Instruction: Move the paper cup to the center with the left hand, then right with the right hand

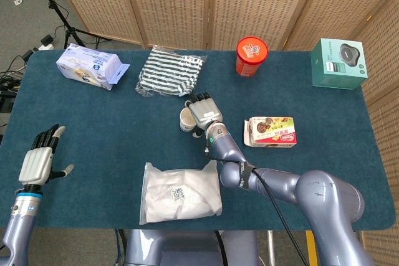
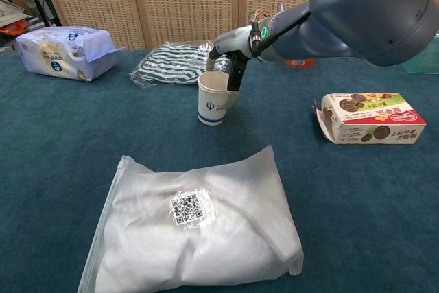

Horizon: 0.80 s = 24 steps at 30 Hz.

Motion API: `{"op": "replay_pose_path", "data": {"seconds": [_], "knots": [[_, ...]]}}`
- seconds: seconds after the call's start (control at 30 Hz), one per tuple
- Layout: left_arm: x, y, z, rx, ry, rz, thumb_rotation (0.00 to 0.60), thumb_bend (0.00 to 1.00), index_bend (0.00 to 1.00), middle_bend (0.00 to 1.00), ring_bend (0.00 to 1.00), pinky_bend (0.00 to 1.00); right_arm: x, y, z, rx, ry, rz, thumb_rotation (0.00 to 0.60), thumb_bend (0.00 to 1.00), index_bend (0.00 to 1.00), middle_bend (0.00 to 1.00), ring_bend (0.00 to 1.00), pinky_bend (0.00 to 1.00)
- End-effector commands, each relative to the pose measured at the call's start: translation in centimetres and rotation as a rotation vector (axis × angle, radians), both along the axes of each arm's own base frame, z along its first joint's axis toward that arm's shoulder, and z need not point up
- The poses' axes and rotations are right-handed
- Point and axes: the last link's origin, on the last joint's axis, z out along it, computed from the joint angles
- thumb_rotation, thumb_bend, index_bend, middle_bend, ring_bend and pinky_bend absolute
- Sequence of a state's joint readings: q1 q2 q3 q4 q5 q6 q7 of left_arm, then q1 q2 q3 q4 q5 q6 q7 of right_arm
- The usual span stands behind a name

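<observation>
The white paper cup (image 1: 186, 119) with a blue band stands near the middle of the blue table (image 1: 93, 123), seen close up as the cup (image 2: 213, 99) in the chest view. My right hand (image 1: 203, 111) grips it at the rim from its right side, fingers (image 2: 234, 72) hooked over the edge. Whether the cup's base touches the cloth I cannot tell. My left hand (image 1: 38, 157) hovers at the table's far left edge, fingers spread, holding nothing; the chest view does not show it.
A white plastic bag (image 2: 195, 228) lies in front of the cup. A snack box (image 2: 370, 118) sits to the right. Behind are a striped cloth (image 1: 170, 71), a red can (image 1: 251, 56), a teal box (image 1: 338, 63) and a tissue pack (image 1: 90, 66).
</observation>
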<state>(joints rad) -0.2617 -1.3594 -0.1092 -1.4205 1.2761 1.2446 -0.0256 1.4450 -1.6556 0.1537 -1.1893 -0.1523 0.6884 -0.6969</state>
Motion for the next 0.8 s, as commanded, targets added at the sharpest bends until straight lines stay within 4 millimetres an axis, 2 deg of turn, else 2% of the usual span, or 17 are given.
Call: {"op": "replay_pose_path", "data": {"seconds": [0.03, 0.23, 0.3, 0.8], "knots": [[0.00, 0.01, 0.02, 0.000, -0.001, 0.000, 0.600, 0.21, 0.00, 0.00, 0.00, 0.00, 0.00, 0.03, -0.11, 0.001, -0.001, 0.001, 0.600, 0.23, 0.44, 0.00, 0.00, 0.00], [-0.02, 0.03, 0.08, 0.002, -0.004, 0.002, 0.600, 0.21, 0.00, 0.00, 0.00, 0.00, -0.04, 0.17, -0.20, 0.001, 0.000, 0.003, 0.600, 0.38, 0.44, 0.00, 0.00, 0.00], [0.01, 0.02, 0.14, 0.004, -0.005, 0.001, 0.600, 0.21, 0.00, 0.00, 0.00, 0.00, -0.08, 0.27, -0.18, 0.002, -0.003, 0.001, 0.600, 0.40, 0.44, 0.00, 0.00, 0.00], [0.22, -0.12, 0.26, 0.005, -0.011, -0.008, 0.600, 0.21, 0.00, 0.00, 0.00, 0.00, -0.16, 0.85, 0.22, -0.004, -0.004, 0.004, 0.600, 0.39, 0.47, 0.00, 0.00, 0.00]]}}
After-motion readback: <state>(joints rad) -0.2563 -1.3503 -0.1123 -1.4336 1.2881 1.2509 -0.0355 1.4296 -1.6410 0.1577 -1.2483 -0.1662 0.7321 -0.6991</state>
